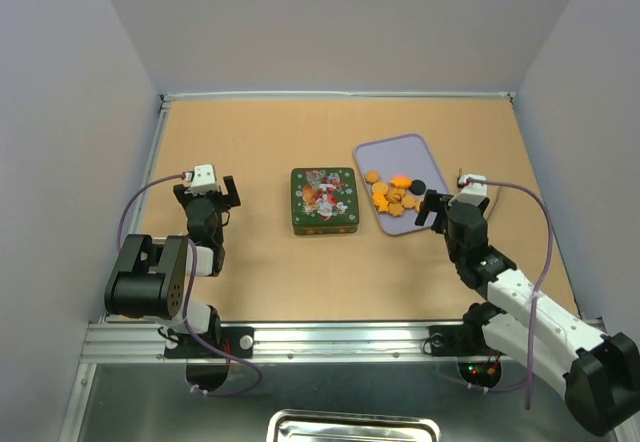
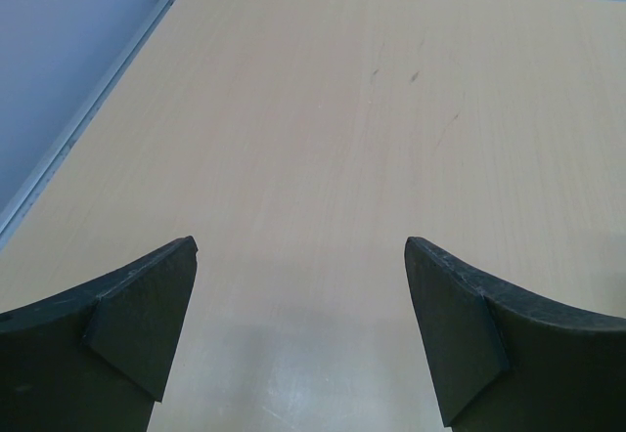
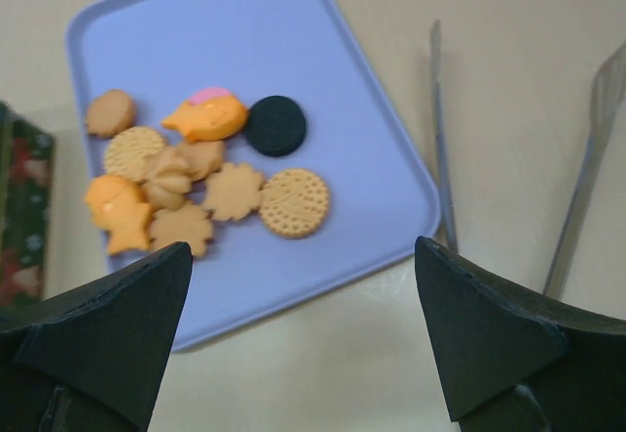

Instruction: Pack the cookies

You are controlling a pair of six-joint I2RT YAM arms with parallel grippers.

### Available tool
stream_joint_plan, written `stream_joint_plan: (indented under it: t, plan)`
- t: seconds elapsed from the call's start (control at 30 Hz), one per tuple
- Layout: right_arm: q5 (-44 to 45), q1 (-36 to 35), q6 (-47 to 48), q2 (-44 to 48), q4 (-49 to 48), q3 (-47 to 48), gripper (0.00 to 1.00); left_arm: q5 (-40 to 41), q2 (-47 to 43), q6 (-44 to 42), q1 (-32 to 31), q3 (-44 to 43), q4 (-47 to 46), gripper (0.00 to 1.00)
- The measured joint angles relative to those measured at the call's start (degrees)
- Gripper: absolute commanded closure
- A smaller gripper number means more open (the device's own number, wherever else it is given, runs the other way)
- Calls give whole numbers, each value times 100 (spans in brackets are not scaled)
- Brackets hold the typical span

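Cookies (image 3: 233,193) clustered on lavender tray (image 3: 245,31) — right claw (image 3: 301,251) spread wide nearby.

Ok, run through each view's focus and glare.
Top external: evenly lit, sharp, shadows faint. Left wrist: table crisp, with a pale sheen near the bottom edge. Right wrist: cookies and tray slightly soft, no glare.

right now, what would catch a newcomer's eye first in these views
The heap of mostly orange cookies, one of them black, on the lavender tray right of centre, with the right gripper hovering open by the tray's near edge. Next comes the green patterned tin, closed, at centre, and the metal tongs lying just right of the tray.
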State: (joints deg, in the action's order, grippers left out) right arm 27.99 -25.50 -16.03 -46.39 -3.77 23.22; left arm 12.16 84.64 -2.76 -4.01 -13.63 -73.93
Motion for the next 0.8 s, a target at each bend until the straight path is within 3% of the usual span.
stream_joint_plan:
  t: [0.17, 0.43, 0.5, 0.8]
  plan:
    - [682, 0, 275, -544, -1541, -940, 0, -2, 0, 0, 0, 0, 0, 1]
    - [817, 302, 994, -1895, -4166, -1493, 0, -11, 0, -2, 0, 0, 0, 1]
    - [697, 470, 1187, -2459, -4927, -1674, 0, -13, 0, -2, 0, 0, -2, 1]
    - [-411, 1694, 1370, -4339, -6679, -1652, 0, -15, 0, -4, 0, 0, 0, 1]
